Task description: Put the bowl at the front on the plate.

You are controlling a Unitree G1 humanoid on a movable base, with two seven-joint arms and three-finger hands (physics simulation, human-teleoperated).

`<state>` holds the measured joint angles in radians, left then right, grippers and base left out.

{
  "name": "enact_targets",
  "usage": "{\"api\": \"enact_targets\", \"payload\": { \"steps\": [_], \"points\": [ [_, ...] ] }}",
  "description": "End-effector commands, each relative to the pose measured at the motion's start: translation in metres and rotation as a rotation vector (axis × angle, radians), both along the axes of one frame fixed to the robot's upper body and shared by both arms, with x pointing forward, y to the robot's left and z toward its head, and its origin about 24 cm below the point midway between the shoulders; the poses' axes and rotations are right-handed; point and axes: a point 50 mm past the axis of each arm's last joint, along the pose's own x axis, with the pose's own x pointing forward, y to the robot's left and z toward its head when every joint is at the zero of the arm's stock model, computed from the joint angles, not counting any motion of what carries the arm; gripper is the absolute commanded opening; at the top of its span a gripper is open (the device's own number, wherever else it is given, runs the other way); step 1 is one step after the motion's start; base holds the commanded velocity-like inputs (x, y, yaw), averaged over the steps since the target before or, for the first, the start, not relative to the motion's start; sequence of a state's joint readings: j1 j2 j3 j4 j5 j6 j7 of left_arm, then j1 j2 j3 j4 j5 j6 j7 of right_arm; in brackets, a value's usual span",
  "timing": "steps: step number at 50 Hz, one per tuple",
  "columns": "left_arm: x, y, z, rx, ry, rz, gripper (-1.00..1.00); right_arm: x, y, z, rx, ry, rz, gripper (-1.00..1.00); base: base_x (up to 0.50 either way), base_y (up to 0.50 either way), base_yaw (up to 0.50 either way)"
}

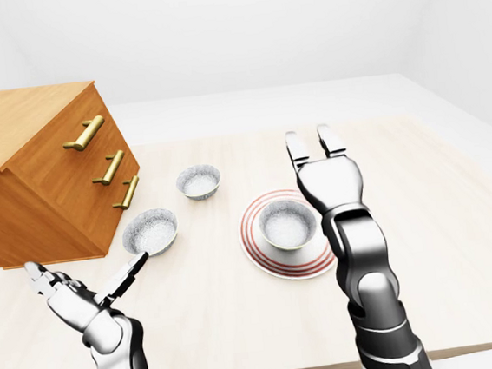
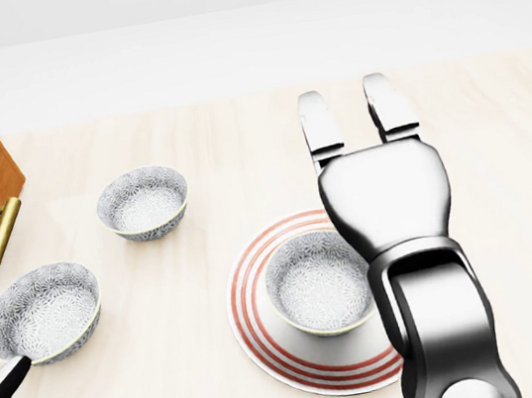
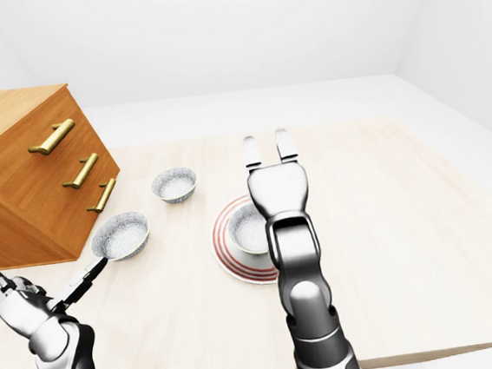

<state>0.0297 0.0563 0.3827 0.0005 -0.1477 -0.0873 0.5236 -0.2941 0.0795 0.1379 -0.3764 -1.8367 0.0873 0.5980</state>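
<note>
Sitting upright on red-ringed plate (image 2: 269, 351), mid-tabletop: grey-white patterned bowl (image 2: 319, 284) w/ gold rim; right hand (image 2: 383, 196) fingers (image 2: 318, 126) straight, open, holding nothing.

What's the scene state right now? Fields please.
target bowl: upright on the plate, near its centre
right robot hand: open, fingers straight, not gripping the bowl, up over the plate's right side
left robot hand: open, holding nothing, lower left of the left-eye view
other bowls: near bowl and far bowl, on the table left of the plate
drawer chest: far left
task: looks done
</note>
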Motion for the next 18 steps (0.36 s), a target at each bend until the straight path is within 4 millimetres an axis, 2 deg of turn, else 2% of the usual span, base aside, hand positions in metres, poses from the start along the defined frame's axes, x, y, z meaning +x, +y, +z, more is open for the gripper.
{"api": "enact_targets", "payload": {
  "steps": [1,14,18],
  "points": [
    [0.002,0.0,-0.002,0.001,0.013,-0.005,1.0,-0.007,0.002,0.043,-0.02,-0.113,-0.062,1.0,0.0,0.0,0.0],
    [-0.004,0.001,0.005,0.008,-0.003,0.007,1.0,-0.018,0.019,0.107,-0.119,-0.412,-0.007,1.0,0.0,0.0,0.0],
    [-0.004,0.001,0.006,0.008,-0.001,0.009,1.0,-0.02,0.021,0.113,-0.004,-0.408,0.002,1.0,0.0,0.0,0.0]
  ]
}}
